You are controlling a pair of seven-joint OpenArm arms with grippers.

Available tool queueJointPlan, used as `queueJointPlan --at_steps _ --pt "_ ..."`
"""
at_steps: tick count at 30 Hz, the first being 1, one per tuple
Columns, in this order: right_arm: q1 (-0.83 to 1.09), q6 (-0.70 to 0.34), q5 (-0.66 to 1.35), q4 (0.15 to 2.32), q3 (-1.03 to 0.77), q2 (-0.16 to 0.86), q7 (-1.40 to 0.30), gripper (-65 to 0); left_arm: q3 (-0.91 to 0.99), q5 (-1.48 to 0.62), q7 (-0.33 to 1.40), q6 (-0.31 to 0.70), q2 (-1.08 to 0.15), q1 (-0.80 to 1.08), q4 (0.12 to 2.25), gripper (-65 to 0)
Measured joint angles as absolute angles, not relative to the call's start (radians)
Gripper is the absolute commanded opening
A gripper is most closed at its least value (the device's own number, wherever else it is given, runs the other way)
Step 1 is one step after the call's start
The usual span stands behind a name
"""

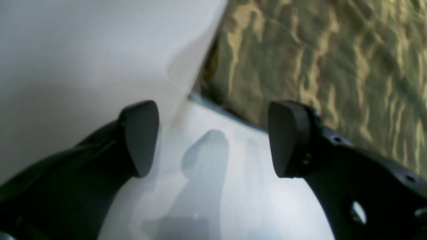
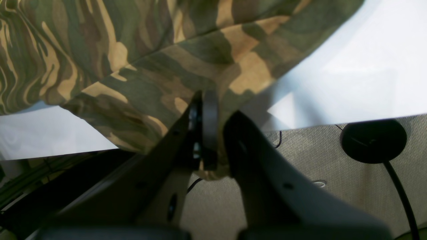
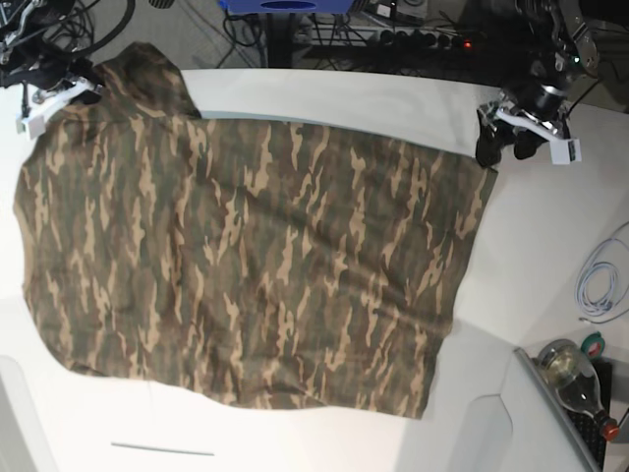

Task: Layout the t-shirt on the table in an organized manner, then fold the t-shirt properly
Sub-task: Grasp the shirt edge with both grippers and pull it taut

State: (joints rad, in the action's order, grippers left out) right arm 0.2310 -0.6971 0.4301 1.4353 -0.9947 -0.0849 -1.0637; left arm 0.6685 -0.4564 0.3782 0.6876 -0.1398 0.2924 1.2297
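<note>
A broad white table fills most of the base view, with a tangle of dark cables and equipment along the far side and a glass bottle and a coiled white cable near the lower right corner. The camouflage t-shirt lies spread nearly flat across the table, covering most of its middle and left part, with shallow wrinkles running over the cloth. One part of the cloth reaches up toward the top left corner of that view, where the right gripper sits at the table's edge.

In the right wrist view that gripper's fingers are pressed together with a fold of the t-shirt pinched between them; the cloth rises from the table into the grip and a small tuft shows below the fingers. Beyond the table edge lies grey floor with a round black disc on a cable.

The left gripper stands at the upper right of the base view, just beside the t-shirt's corner there. In its wrist view the two dark fingers are spread wide apart with nothing between them, only the bare table below, and the edge of the t-shirt lies just past the fingertips.
</note>
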Motion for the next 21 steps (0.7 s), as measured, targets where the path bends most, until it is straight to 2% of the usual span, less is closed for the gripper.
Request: queueJointPlan --at_steps 6,9,11,13,14,15,19,21 --pt "0.234 -0.697 0.43 1.435 -0.994 -0.061 -1.065 -65.0 0.669 -0.47 0.353 0.69 -0.141 0.18 1.079 -16.3" --pt "0.245 -0.697 0.431 1.435 -0.993 -0.064 -1.065 -65.0 0.604 -0.445 0.327 0.69 -0.151 0.142 1.042 -16.9" --pt "0.246 -0.697 0.43 1.435 -0.993 -0.066 -1.066 -65.0 0.556 -0.397 0.303 0.691 -0.15 0.128 1.037 -25.5" --pt "0.244 -0.697 0.431 1.436 -0.993 -0.065 -1.066 -65.0 0.532 -0.366 0.267 0.69 -0.126 0.135 1.038 -45.3" --pt "0.244 -0.697 0.431 1.436 -0.993 -0.065 -1.066 -65.0 0.528 -0.347 0.257 0.691 -0.114 0.144 1.037 -59.1" --pt "0.244 -0.697 0.43 1.436 -0.993 -0.065 -1.079 -65.0 0.527 -0.34 0.268 0.701 -0.108 0.157 1.043 -65.0" --pt "0.239 -0.697 0.426 1.436 -0.993 -0.064 -1.112 -65.0 0.528 -0.345 0.282 0.704 -0.117 0.236 1.12 -65.0" --pt "0.228 -0.697 0.428 1.438 -0.993 -0.064 -1.117 -65.0 0.529 -0.337 0.301 0.627 -0.12 0.289 1.203 -65.0"
